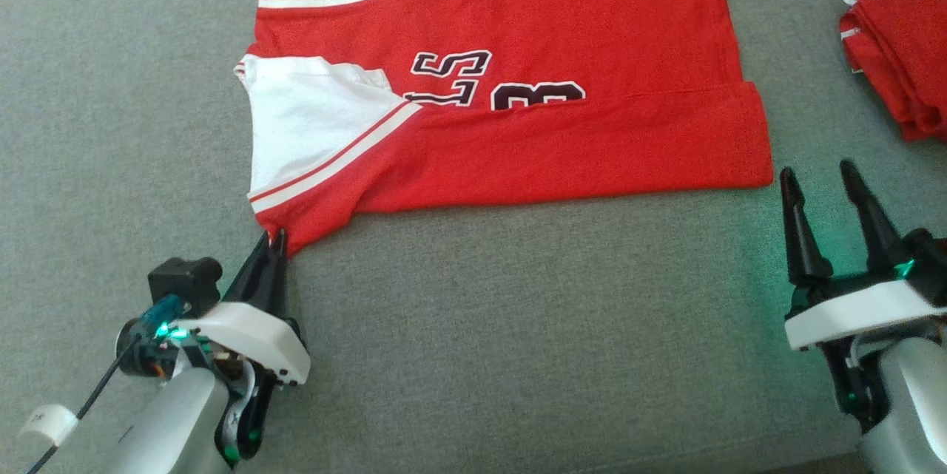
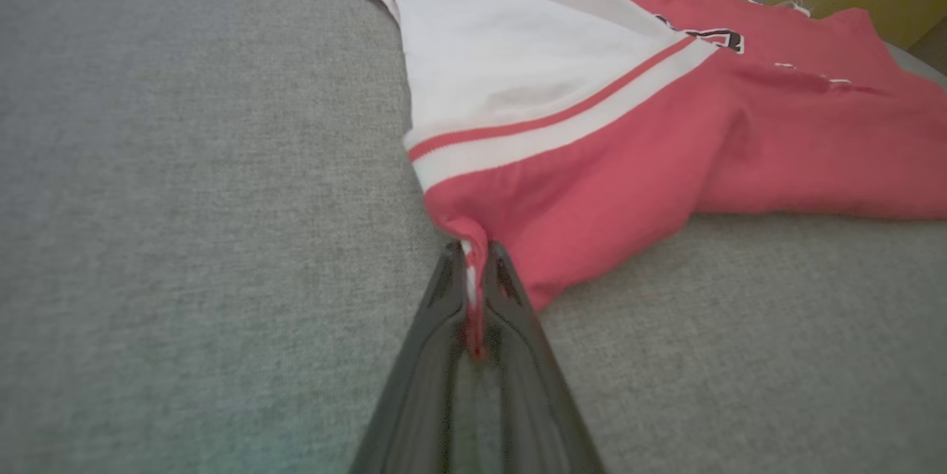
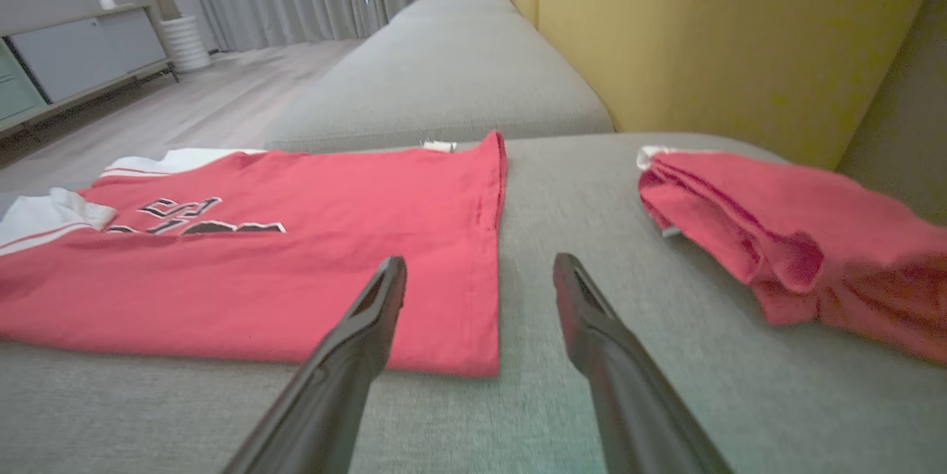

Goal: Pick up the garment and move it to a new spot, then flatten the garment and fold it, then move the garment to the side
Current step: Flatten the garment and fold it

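Because only a thin pinch of red cloth is caught between the closed fingers of the left gripper (image 1: 275,241), the garment (image 1: 562,141) (spread on the grey cushion (image 1: 518,326), well apart from the folded red pile (image 1: 899,52)) could be lost from that grip if it is pulled hard. The corner farthest from the pile is the one held; the right gripper (image 1: 815,169), nearer the pile, is spread wide and nothing is held in it. Were one corner alone dragged, the lengthwise fold would likely be skewed or bunched — and the pile might be brushed by a wide sweep.

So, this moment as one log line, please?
left gripper: jaws shut on jersey corner | right gripper: jaws open | jersey: partly folded
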Motion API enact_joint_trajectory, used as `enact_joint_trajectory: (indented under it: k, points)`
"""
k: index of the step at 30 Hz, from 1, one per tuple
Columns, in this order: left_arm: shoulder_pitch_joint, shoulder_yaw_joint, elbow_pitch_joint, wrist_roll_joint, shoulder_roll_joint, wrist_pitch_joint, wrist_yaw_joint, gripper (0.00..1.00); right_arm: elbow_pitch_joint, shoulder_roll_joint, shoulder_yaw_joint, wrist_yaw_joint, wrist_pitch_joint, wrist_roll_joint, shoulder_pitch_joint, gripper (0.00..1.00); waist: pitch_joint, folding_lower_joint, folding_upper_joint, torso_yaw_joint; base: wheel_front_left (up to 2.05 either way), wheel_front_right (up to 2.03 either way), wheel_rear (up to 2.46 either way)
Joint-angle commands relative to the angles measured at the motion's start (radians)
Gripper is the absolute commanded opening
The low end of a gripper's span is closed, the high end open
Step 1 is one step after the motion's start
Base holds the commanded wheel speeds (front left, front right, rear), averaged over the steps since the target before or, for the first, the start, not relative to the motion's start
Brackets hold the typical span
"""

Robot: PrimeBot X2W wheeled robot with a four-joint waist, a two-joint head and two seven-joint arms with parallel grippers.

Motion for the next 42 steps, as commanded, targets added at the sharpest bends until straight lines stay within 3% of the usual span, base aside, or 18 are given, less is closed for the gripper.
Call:
enact_joint_trajectory:
  k: [1, 16, 17, 20, 31, 42]
  points:
    - [0.006, 0.021, -0.012, -0.011, 0.029, 0.005, -0.001, 0.00, 0.009, 0.002, 0.006, 0.007, 0.019, 0.013, -0.028, 1.00, -0.003, 0.0000, -0.0001, 0.005, 0.00, 0.00, 0.00]
    - [-0.035, 0.024, -0.096, 0.048, 0.099, -0.041, 0.017, 0.00, 0.325, 0.131, -0.093, 0.007, 0.191, -0.002, -0.206, 1.00, -0.004, 0.0000, -0.0001, 0.055, 0.00, 0.00, 0.00]
    - [-0.037, 0.023, -0.097, 0.049, 0.100, -0.042, 0.017, 0.00, 0.345, 0.135, -0.093, 0.007, 0.201, -0.004, -0.214, 0.90, -0.004, 0.0000, -0.0001, 0.058, 0.00, 0.00, 0.00]
    - [-0.039, 0.019, -0.098, 0.051, 0.102, -0.043, 0.016, 0.00, 0.391, 0.147, -0.088, 0.007, 0.225, -0.011, -0.229, 0.00, -0.008, 0.0000, -0.0001, 0.064, 0.00, 0.00, 0.00]
    - [0.081, 0.010, -0.157, 0.047, 0.127, -0.069, 0.047, 0.00, 0.389, 0.105, -0.081, 0.007, 0.173, -0.003, -0.154, 0.00, -0.080, 0.0000, -0.0001, 0.069, 0.00, 0.00, 0.00]
    - [0.281, -0.039, -0.303, 0.064, 0.146, -0.076, 0.112, 0.00, 0.218, -0.015, -0.102, 0.007, 0.208, 0.038, 0.073, 0.00, -0.168, 0.0000, -0.0001, 0.101, 0.00, 0.00, 0.00]
